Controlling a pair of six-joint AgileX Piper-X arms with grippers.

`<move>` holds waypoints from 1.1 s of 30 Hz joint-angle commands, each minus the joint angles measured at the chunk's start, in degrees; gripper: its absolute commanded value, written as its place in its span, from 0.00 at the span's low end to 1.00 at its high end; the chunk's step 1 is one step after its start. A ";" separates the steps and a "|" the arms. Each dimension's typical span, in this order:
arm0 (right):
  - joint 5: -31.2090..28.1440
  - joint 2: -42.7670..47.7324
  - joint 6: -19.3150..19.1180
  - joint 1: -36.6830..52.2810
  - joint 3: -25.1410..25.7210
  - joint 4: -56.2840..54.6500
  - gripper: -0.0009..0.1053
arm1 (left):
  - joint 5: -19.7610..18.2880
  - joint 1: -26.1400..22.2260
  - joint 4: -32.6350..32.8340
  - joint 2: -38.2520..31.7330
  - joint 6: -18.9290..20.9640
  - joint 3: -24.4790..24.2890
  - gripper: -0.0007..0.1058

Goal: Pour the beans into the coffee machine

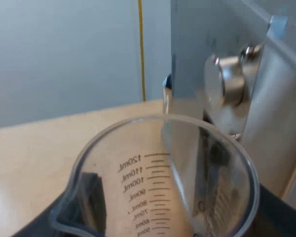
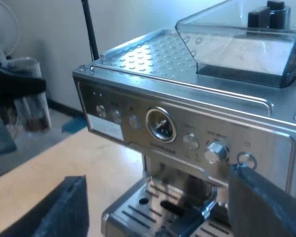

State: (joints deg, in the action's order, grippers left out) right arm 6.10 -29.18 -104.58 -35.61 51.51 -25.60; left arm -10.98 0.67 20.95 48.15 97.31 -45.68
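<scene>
Two risks | left gripper (image 1: 163, 222) clamps measuring glass (image 1: 158, 168) beside espresso machine (image 2: 187, 133), below bean hopper (image 2: 241, 44) | right gripper (image 2: 158, 177) spread, empty | early tilt spills beans (image 2: 33, 121); rim may clip side knob (image 1: 227, 81) on lift; hopper looks lidded, would block pour

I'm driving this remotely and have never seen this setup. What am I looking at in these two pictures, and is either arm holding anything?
Each picture comes from a camera on one arm's wrist, so the big dark fingers close to the lens are that arm's own. In the left wrist view, the left gripper holds a clear measuring glass with ml marks, close to the side of the espresso machine and its metal knob, over a wooden table. Whether beans are inside, I cannot tell. In the right wrist view, the right gripper is open and empty, facing the machine's front; the bean hopper sits on top.
</scene>
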 commanded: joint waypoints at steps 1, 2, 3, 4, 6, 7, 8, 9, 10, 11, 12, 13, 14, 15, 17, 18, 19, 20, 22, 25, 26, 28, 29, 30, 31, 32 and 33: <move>-0.33 -3.07 1.04 -0.13 5.98 -7.26 0.59 | -3.04 0.29 0.20 -0.58 0.50 -1.94 0.39; -0.33 -4.59 1.67 -0.13 8.48 -9.92 0.59 | -3.67 0.29 0.45 -0.72 0.50 -2.49 0.39; -0.33 -5.69 1.79 -0.13 10.07 -11.08 0.59 | -3.86 0.29 1.06 -0.73 0.50 -3.13 0.39; -0.33 -6.21 1.79 -0.13 10.58 -11.32 0.59 | -3.86 0.29 1.42 -0.73 0.50 -3.55 0.39; -0.33 -7.93 1.78 -0.13 13.19 -12.53 0.59 | -3.85 0.29 3.09 -0.73 0.50 -4.98 0.39; -0.33 -8.52 1.78 -0.13 14.06 -12.88 0.59 | -3.85 0.29 3.39 -0.73 0.50 -5.47 0.39; -0.33 -9.29 1.78 -0.13 15.15 -13.42 0.59 | -3.85 0.29 4.38 -0.73 0.50 -6.46 0.39; -0.33 -10.11 1.78 -0.13 16.36 -13.96 0.59 | -3.85 0.29 5.06 -0.73 0.50 -7.42 0.39; -0.33 -10.38 1.78 -0.13 16.96 -14.10 0.59 | -3.85 0.29 5.31 -0.73 0.50 -7.71 0.39; -0.33 -10.90 1.78 -0.13 17.49 -14.14 0.59 | -3.85 0.29 5.42 -0.73 0.50 -8.37 0.39; -0.33 -11.79 1.78 -0.13 19.06 -14.12 0.59 | -3.85 0.29 5.41 -0.73 0.50 -9.57 0.39; -0.56 -12.02 1.78 -0.13 19.37 -14.12 0.59 | -3.85 0.29 5.41 -0.73 0.50 -10.02 0.39; -1.57 -12.23 1.78 -0.13 20.19 -13.94 0.59 | -3.85 0.29 5.41 -0.73 0.50 -10.75 0.39; -2.43 -12.22 1.78 -0.13 20.56 -13.56 0.59 | -3.85 0.29 5.41 -0.73 0.50 -11.54 0.39; -3.26 -12.70 1.78 -0.13 20.55 -11.46 0.59 | -3.85 0.29 5.41 -0.73 0.50 -12.33 0.39; -3.62 -12.70 1.78 -0.13 20.55 -9.86 0.59 | -3.85 0.29 5.41 -0.73 0.50 -12.71 0.39; -3.74 -12.70 1.78 -0.13 20.55 -9.09 0.59 | -3.85 0.29 5.41 -0.73 0.34 -12.83 0.39; -3.76 -12.70 1.41 -0.13 20.55 -7.41 0.59 | -3.85 0.29 5.41 -0.73 0.33 -12.85 0.39; -3.75 -12.70 0.36 -0.13 20.26 -5.22 0.59 | -3.99 0.29 5.41 -0.73 0.34 -12.85 0.39; -3.75 -12.70 -0.92 -0.13 19.87 -2.75 0.59 | -4.10 0.29 6.19 -0.73 0.34 -12.85 0.39; -3.75 -12.70 -1.06 -0.13 19.84 -2.19 0.59 | -4.26 0.29 6.19 -0.73 0.34 -12.85 0.39; -3.75 -13.01 -1.06 -0.13 19.85 0.03 0.59 | -4.27 0.29 6.18 -0.73 0.34 -12.85 0.39; -3.88 -13.12 -1.06 -0.13 19.85 0.73 0.59 | -4.27 0.29 6.18 -0.73 0.34 -12.85 0.39; -4.39 -13.10 -1.06 -0.13 19.85 1.44 0.59 | -4.27 0.29 6.18 -0.73 0.34 -12.85 0.39; -4.68 -13.10 -1.06 -0.13 19.85 1.60 0.59 | -4.27 0.29 6.18 -0.73 0.34 -12.85 0.39; -5.34 -13.10 -0.93 -0.13 19.85 2.15 0.59 | -4.27 0.56 6.18 -0.73 0.34 -12.85 0.39; -6.10 -13.10 -0.57 -0.13 19.85 2.44 0.59 | -4.27 1.18 6.18 -0.73 0.05 -12.85 0.39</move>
State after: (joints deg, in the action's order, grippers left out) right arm 1.01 -42.49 -104.58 -35.61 71.05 -24.86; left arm -14.90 1.21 27.23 48.01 96.91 -58.01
